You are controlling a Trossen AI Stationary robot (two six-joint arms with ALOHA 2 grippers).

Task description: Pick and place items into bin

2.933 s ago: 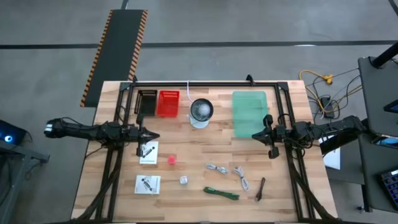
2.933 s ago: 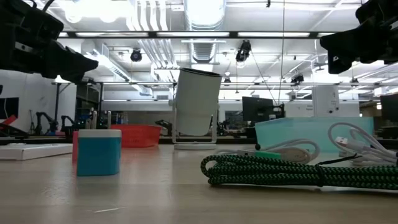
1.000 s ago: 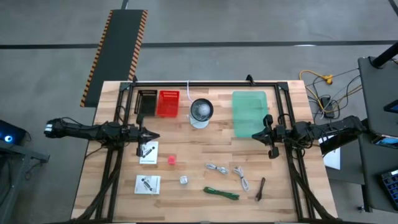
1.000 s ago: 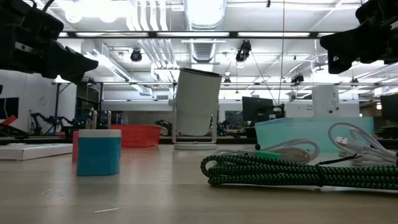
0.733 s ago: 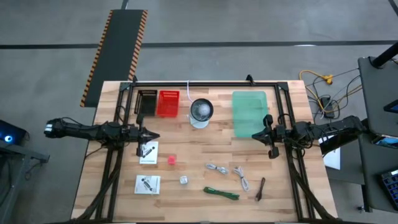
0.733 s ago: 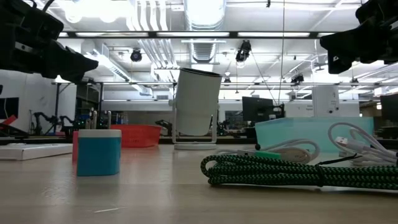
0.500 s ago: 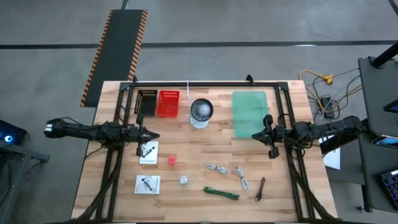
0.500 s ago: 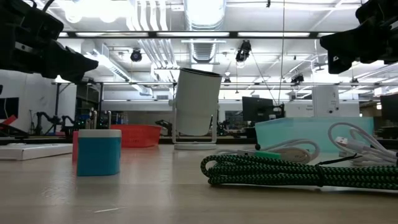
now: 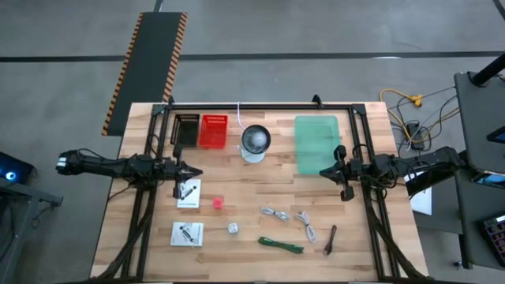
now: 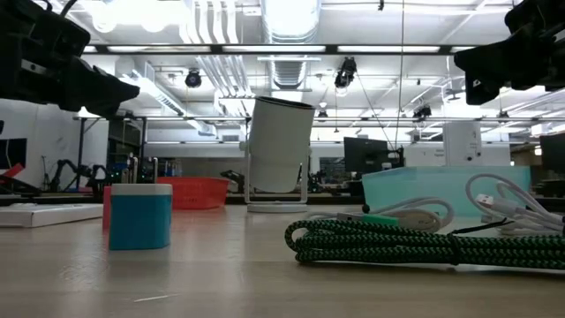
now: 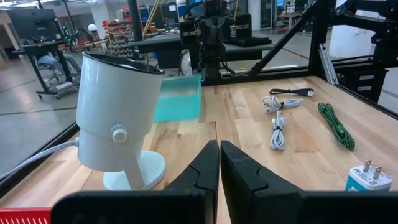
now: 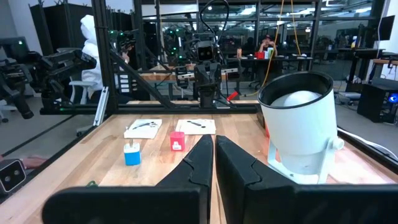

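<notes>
The items lie loose on the front half of the bench (image 9: 252,197), none in a bin yet. A green cord (image 9: 281,245) is coiled near the front edge, with two pale cables (image 9: 290,218) just behind it and a dark bundled cable off to the right. Left of the cord sit a blue and white cube (image 9: 233,229) and a red cube (image 9: 218,203), and further left two white cards (image 9: 188,213), one behind the other. At the back stand a red bin (image 9: 212,131), a dark bin (image 9: 186,130) touching it, and a teal bin (image 9: 317,143); a white lamp-like bowl (image 9: 255,143) stands between red and teal.

By the look of them, all the items are light. The cord and cables will be limp and will droop, so a pinch across the bundled middle seems best. The cubes look rigid and small; they could skid, so a square grip on opposite faces suits them. The cards lie flat and thin and look hard to lift off the wood, perhaps by an edge or by the dark part on top. The dark cable looks limp too; take it across its middle.

The left tool (image 11: 219,163) hovers over the rear card, fingers closed together, holding nothing. The right tool (image 12: 213,157) hangs beside the teal bin's front right corner, likewise closed and empty.
</notes>
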